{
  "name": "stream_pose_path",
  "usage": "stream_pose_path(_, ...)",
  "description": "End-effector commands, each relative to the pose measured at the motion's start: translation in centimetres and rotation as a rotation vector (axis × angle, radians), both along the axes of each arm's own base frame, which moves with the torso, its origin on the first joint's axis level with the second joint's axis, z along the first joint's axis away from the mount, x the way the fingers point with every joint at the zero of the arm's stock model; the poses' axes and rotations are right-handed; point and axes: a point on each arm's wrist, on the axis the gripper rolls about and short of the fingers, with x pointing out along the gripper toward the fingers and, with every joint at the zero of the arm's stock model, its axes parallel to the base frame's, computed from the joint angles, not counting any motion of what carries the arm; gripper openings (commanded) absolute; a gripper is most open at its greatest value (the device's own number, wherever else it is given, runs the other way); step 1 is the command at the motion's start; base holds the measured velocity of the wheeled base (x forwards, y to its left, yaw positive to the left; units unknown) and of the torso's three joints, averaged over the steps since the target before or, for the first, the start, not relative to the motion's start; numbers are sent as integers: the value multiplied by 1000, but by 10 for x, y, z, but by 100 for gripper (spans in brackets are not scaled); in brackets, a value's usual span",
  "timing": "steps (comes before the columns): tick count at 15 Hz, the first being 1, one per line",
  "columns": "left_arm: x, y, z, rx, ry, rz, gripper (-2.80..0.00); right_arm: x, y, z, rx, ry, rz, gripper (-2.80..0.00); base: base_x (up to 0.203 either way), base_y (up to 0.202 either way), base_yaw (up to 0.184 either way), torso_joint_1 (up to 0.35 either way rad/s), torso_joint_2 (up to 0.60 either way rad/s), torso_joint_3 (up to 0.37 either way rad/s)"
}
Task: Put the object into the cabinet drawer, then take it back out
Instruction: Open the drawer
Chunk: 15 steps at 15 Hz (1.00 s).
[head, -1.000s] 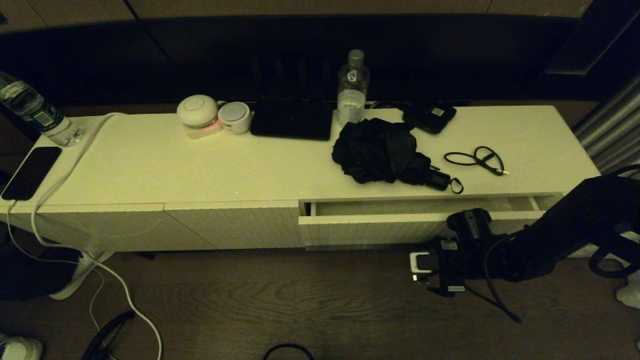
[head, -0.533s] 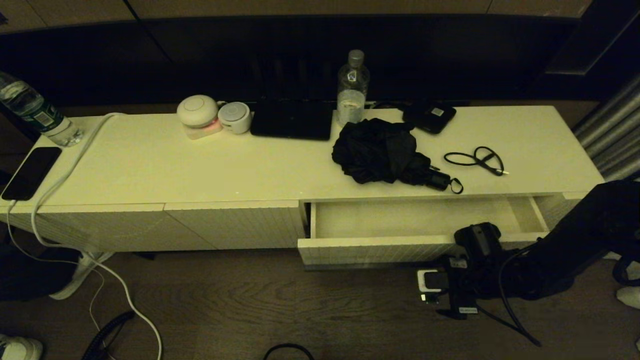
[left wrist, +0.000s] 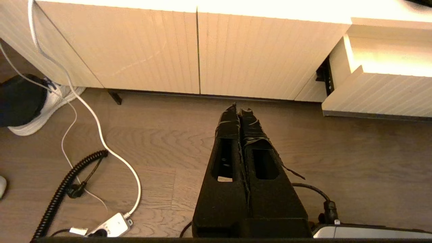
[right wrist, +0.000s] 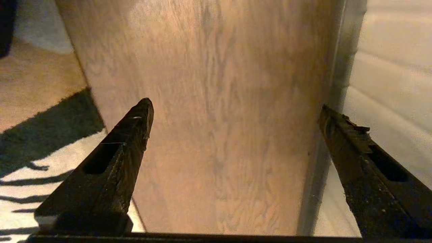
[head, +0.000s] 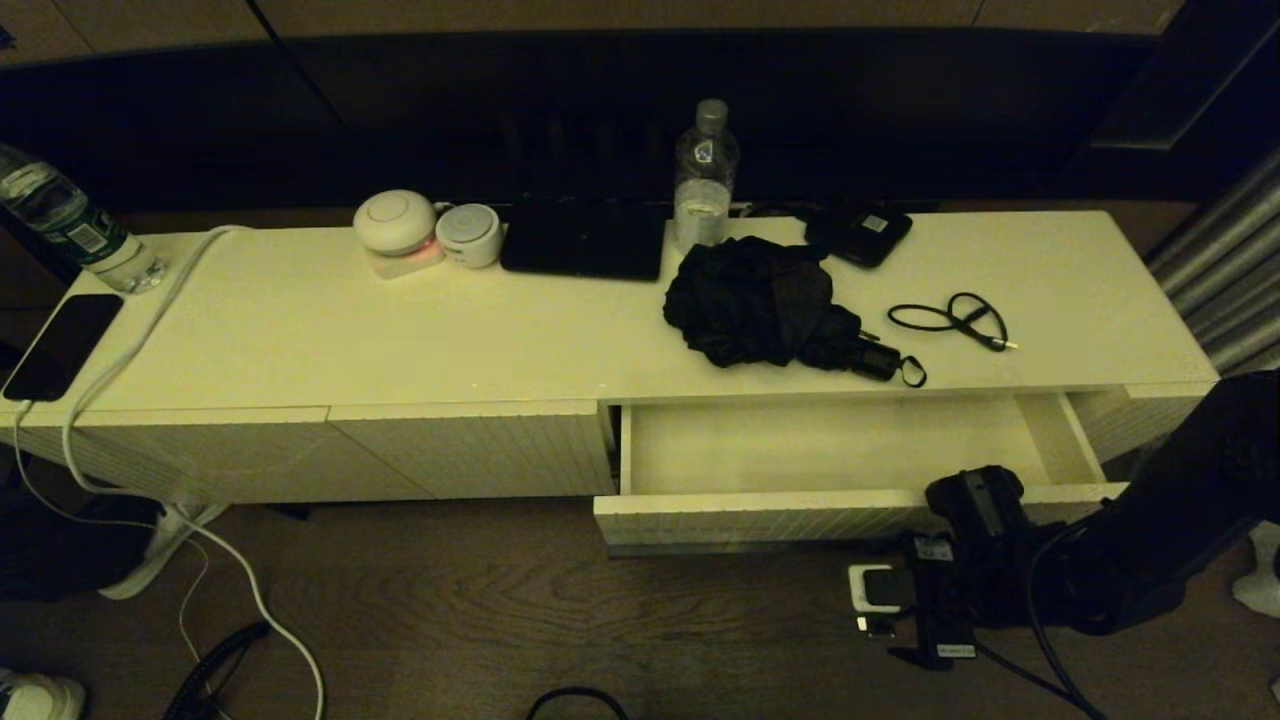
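A long white cabinet (head: 300,340) runs across the head view, its ribbed front panels shut on the left. On its right side the cabinet drawer (head: 840,445) stands pulled well out, its pale inside bare, its ribbed front (left wrist: 381,96) also showing at the edge of the left wrist view above the wooden floor (head: 500,610).

The right arm (head: 1150,560) reaches in low from the right, and the right gripper (right wrist: 233,111) sits just under the drawer's front near its right end, fingers (right wrist: 135,128) spread wide apart with only floor and the drawer's underside edge between them. The left gripper (left wrist: 240,108) hangs parked above the floor in front of the shut panels, its two fingers pressed together and holding nothing.

The black folding umbrella (head: 760,300) lies on the cabinet top behind the open drawer, fabric bunched, its short handle (head: 878,360) pointing toward the front edge. Behind it stands a clear water bottle (head: 706,180), with a flat black device (head: 860,232) near it and a thin black cable loop (head: 950,320) to the umbrella's right. Farther left sit a black tablet (head: 585,238), two round white gadgets (head: 425,232), a white cord (head: 130,340), a phone (head: 62,345) and a second bottle (head: 70,225).
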Motion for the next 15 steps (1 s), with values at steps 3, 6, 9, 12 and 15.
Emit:
stream_pose_path(3, 0, 0, 0, -1, -2, 1, -280, -22, 1, 46, 33, -109, 11, 0, 0, 0, 0, 0, 0, 0)
stream_pose_path(6, 0, 0, 0, -1, -2, 1, -280, -49, -5, 89, 45, -153, 8, 0, 0, 0, 0, 0, 0, 0)
stream_pose_path(9, 0, 0, 0, -1, -2, 1, -280, -84, -14, 122, 39, -165, 2, 0, 0, 0, 0, 0, 0, 0)
stream_pose_path(12, 0, 0, 0, -1, -2, 1, -280, -113, -21, 150, 14, -106, -6, 0, 0, 0, 0, 0, 0, 0)
stream_pose_path(15, 0, 0, 0, -1, -2, 1, -280, -113, -19, 165, 14, -90, -3, 0, 0, 0, 0, 0, 0, 0)
